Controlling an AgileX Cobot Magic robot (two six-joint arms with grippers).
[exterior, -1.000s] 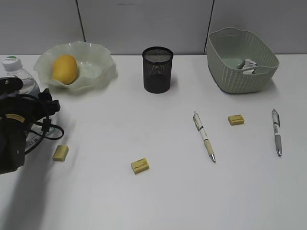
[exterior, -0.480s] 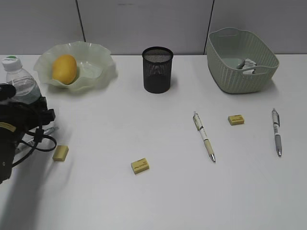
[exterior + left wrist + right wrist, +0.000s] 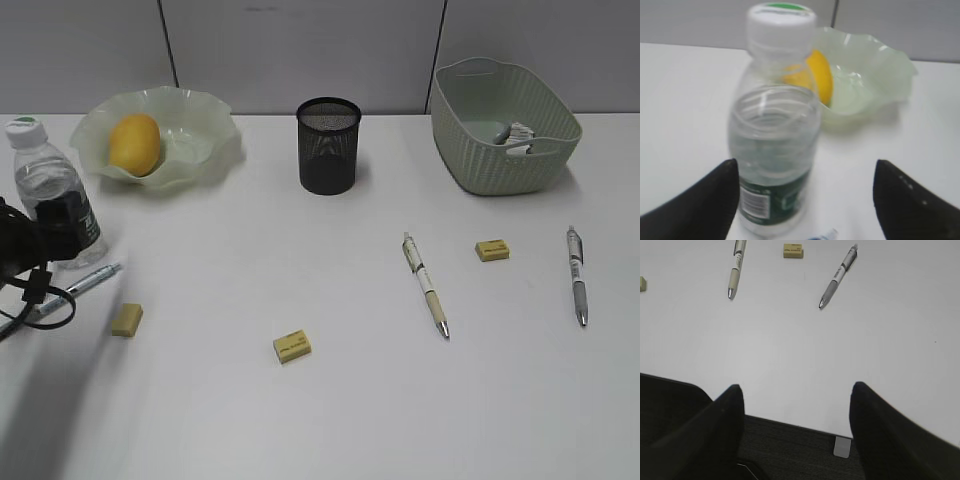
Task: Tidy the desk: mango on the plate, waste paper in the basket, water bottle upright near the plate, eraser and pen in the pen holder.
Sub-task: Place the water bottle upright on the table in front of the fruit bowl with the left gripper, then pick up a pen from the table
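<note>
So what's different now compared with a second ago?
The left arm has pulled back toward the left edge, leaving the water bottle standing free; the left gripper is open around it without touching. A pen beside the bottle has come into view. The mango, plate, erasers and other pens stayed put.

mango point(image 3: 134, 143) in plate point(image 3: 205, 120), bottle point(image 3: 50, 190) left

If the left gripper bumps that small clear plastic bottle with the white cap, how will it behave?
The small clear plastic bottle stands upright beside the wavy-rimmed pale green plate. It is tall and narrow, so a high bump would probably tip it, and it might then roll. It looks partly filled, so likely fairly heavy low down. Its smooth wall may slip between the open left gripper fingers.
</note>
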